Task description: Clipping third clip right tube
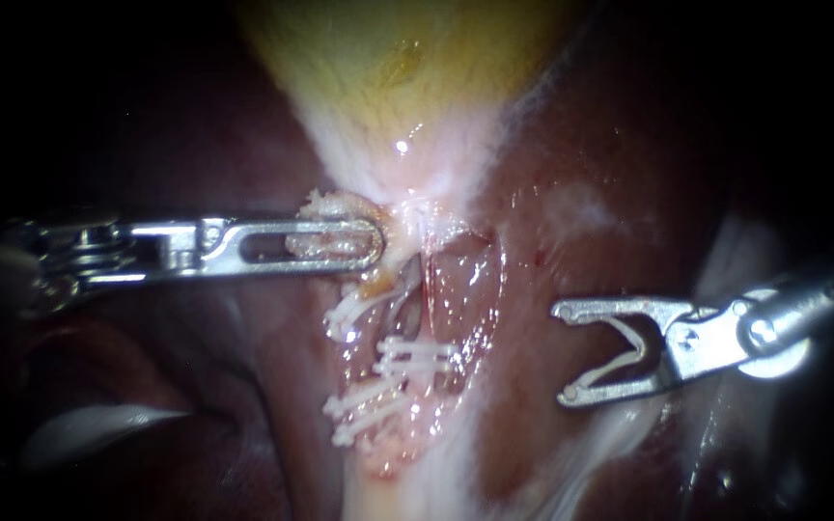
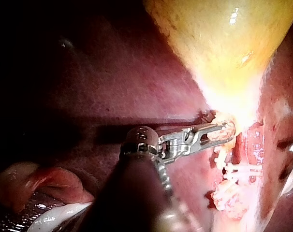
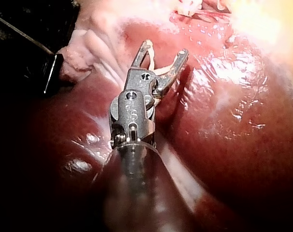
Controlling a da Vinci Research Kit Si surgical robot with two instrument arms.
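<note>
Your left instrument (image 1: 374, 241) is clamped on the pale tissue at the narrow end of the gallbladder (image 1: 378, 58), holding it out to the side. Your right instrument (image 1: 565, 352) hangs over the liver (image 1: 581, 164). Its 2 jaws are spread wide, yet both touch the new clip (image 1: 615, 367) seated between them. In the endoscope view the right tube (image 1: 429, 294) lies left of that open mouth, well apart. It runs roughly top to bottom, down from the gallbladder, with at least 2 white clips (image 1: 417, 355) across it. The mouth faces the tube almost square on, so I judge you need a straight advance leftward. Only your right instrument is free to make it.
</note>
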